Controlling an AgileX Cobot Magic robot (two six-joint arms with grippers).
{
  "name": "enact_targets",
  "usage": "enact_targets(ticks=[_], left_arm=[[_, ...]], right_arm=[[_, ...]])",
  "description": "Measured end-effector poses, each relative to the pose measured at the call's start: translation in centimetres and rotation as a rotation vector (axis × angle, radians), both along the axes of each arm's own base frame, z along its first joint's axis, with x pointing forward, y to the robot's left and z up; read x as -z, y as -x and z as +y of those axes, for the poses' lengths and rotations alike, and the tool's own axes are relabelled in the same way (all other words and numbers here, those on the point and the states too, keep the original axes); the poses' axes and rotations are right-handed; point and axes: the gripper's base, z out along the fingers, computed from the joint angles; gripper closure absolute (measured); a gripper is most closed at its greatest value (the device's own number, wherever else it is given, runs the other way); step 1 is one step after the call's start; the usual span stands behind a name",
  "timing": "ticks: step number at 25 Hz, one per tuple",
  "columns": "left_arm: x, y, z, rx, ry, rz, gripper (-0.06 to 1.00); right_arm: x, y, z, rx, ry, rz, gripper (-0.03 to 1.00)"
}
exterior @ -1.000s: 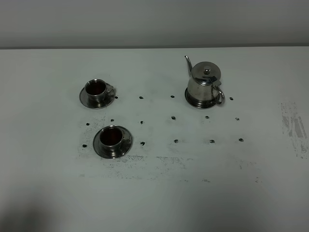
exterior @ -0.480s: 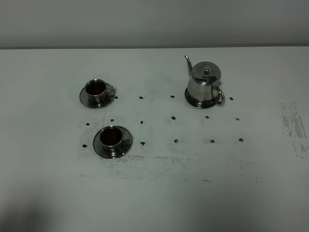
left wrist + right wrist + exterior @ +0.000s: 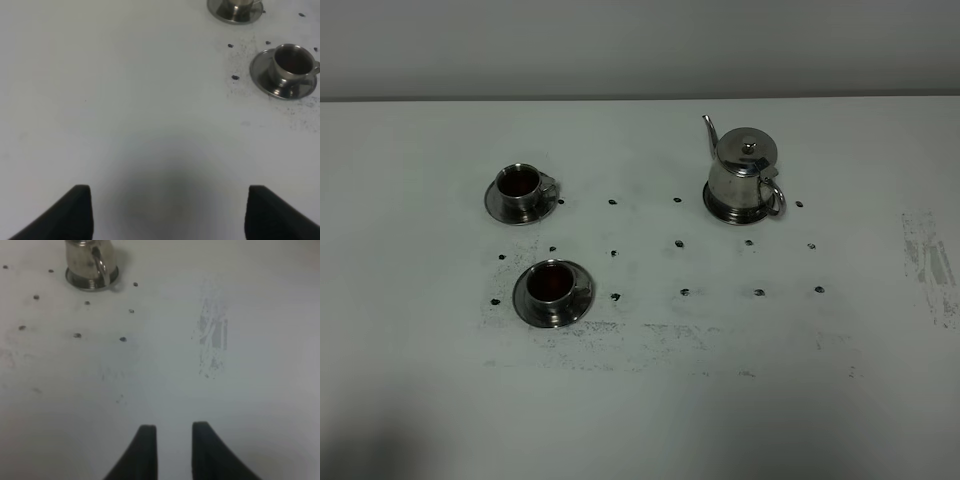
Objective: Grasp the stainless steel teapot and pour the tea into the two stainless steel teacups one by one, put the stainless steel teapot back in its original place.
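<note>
With both teacups [image 3: 538, 238] apparently filled and the teapot [image 3: 744, 177] parked on its saucer [image 3: 720, 213], the job looks done — keep the wide-spread left gripper [image 3: 167, 212] and narrowly parted right gripper [image 3: 173, 452] clear.

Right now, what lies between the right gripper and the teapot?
In the right wrist view, only bare white table with small dark dots separates the right gripper from the teapot.

Teapot [image 3: 744, 175] upright on saucer [image 3: 720, 212]; teacups [image 3: 519, 185] [image 3: 551, 284] tea-filled.
</note>
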Motion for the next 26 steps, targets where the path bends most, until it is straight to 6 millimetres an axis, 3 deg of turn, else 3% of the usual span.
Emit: enact_targets(ticks=[26], left_arm=[[0.0,0.0,0.0,0.0,-0.001,0.0,0.33]], right_arm=[[0.0,0.0,0.0,0.0,0.0,0.0,0.8]])
